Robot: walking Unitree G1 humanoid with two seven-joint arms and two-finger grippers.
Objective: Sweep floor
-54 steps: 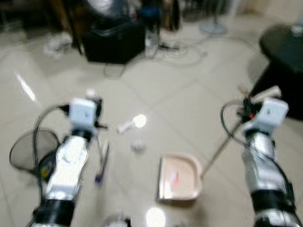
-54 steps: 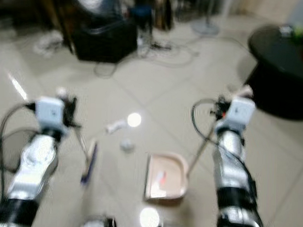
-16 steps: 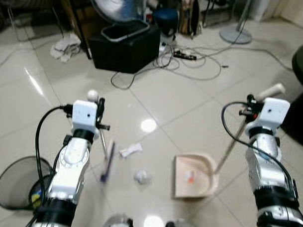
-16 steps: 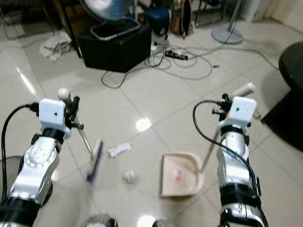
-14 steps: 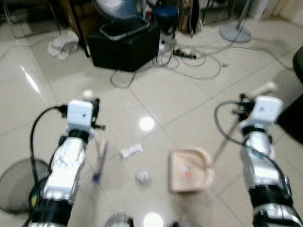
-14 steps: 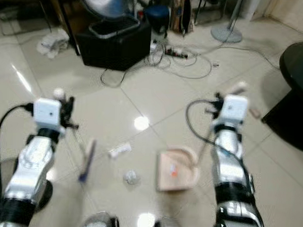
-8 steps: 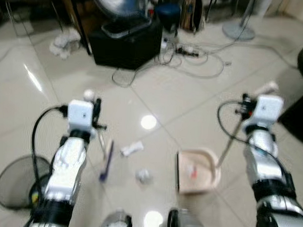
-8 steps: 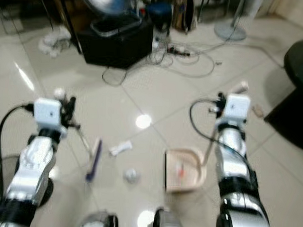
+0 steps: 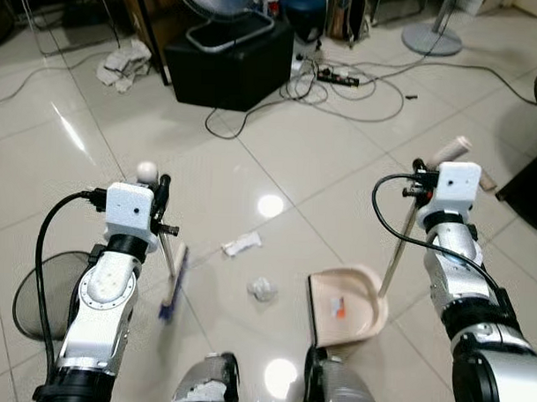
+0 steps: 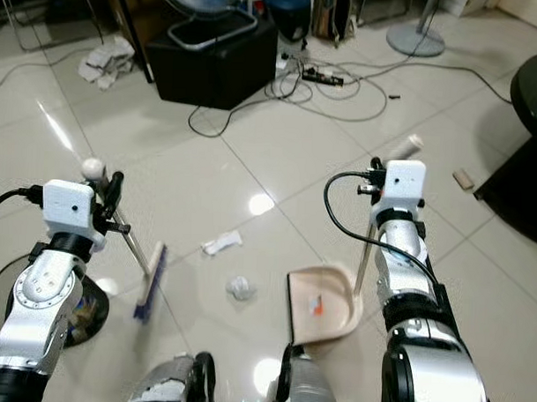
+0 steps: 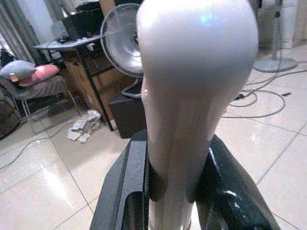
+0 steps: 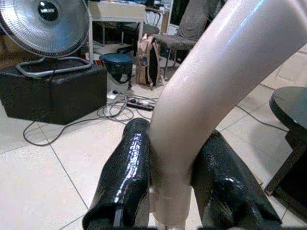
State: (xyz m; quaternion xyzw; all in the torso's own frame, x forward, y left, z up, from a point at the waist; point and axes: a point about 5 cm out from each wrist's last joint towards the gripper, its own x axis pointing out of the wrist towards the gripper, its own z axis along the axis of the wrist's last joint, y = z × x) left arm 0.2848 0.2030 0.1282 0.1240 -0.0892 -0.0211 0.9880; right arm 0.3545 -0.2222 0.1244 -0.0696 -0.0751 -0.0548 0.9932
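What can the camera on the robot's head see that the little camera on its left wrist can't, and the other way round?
Of the two, the left eye view alone takes in the floor litter: a crumpled white paper ball, a flat white wrapper, the beige plastic dustpan and the blue-bristled broom head. The left wrist view alone shows a pink cushion on a grey seat. Both show the left gripper clamped on the pale broom handle, the round silver fan and the black box.

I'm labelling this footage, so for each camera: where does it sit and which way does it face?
Left eye view: on the head, looking down at broom, dustpan, both arms.
Right eye view: same head, same scene; shares crumpled paper.
Left wrist view: on the left wrist, along the left pincer clamping the broom handle, toward a fan.
Right wrist view: on the right wrist, right pincer clamping the dustpan handle, toward the fan.
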